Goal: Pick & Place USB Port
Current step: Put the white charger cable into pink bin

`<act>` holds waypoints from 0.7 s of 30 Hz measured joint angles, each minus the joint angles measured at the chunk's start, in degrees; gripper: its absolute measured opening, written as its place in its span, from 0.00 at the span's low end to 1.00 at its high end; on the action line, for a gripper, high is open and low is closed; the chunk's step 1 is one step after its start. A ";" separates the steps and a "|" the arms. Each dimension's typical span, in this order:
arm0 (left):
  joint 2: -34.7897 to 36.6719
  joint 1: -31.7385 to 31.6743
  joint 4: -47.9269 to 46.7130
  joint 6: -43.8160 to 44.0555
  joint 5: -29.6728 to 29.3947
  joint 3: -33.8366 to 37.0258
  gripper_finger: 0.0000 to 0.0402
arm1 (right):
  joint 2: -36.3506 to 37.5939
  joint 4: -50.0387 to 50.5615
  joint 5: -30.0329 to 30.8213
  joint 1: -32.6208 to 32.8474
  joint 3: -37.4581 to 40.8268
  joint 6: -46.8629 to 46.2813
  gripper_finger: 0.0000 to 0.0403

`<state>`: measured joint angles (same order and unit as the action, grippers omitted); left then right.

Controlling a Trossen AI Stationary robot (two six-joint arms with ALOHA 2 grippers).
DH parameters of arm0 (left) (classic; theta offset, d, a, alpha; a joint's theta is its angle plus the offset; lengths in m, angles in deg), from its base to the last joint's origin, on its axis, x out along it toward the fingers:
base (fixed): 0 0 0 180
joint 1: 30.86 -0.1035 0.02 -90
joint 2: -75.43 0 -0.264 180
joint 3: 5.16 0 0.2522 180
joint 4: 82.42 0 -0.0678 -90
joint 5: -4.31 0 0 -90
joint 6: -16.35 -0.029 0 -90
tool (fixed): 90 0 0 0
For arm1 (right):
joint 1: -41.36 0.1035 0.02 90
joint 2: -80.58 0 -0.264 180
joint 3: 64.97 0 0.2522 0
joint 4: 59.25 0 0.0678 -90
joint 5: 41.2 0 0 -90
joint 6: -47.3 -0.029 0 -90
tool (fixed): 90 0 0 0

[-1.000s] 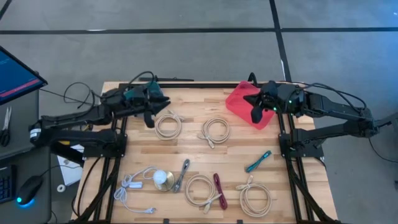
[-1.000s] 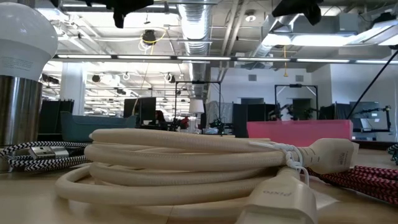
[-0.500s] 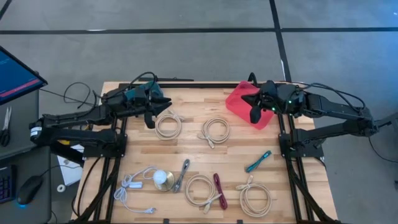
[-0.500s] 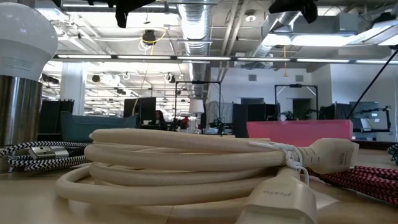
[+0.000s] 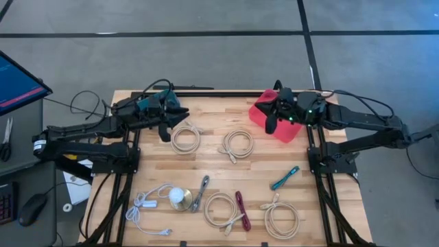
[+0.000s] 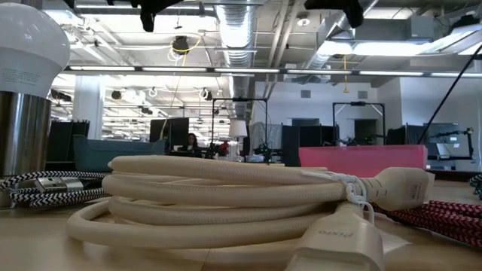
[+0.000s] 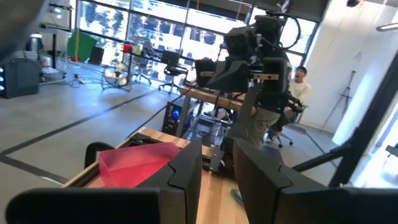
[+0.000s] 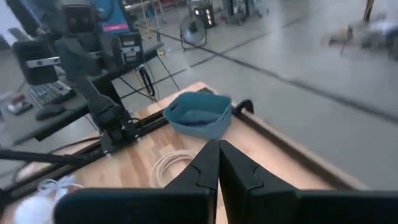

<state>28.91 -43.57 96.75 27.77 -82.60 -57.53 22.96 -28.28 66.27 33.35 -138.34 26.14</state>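
The right gripper (image 5: pixel 269 127) hangs over the near edge of the red bin (image 5: pixel 280 128) at the far right of the table (image 5: pixel 206 161). Its fingers are pressed together and hold nothing. The left gripper (image 5: pixel 164 132) waits at the far left side, with a narrow gap between its fingers (image 7: pixel 186 168) and nothing in it. Just beside it lies a coiled beige cable (image 5: pixel 185 138). A second beige cable (image 5: pixel 237 144) rests between the two grippers. The teal cable (image 5: pixel 284 178) lies nearer the front, well apart from the right gripper.
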 joint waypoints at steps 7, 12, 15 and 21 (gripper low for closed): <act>0.00 0.00 -0.12 -0.42 0.15 0.00 0.23 | -5.03 17.05 -0.91 1.13 -5.81 -13.91 0.21; 0.00 0.00 -0.43 -0.44 0.15 0.00 0.23 | -10.25 24.43 -1.15 0.81 -8.96 -26.99 0.39; 0.00 0.00 -0.46 -0.42 0.15 0.00 0.23 | -12.95 25.74 -1.81 0.83 -9.25 -32.87 0.47; 0.00 0.00 -0.46 -0.44 0.15 0.00 0.23 | -18.79 25.68 -6.72 2.06 -9.29 -38.31 0.53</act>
<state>28.91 -43.57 96.29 27.33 -82.44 -57.53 4.18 -2.60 59.55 35.41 -147.63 -12.17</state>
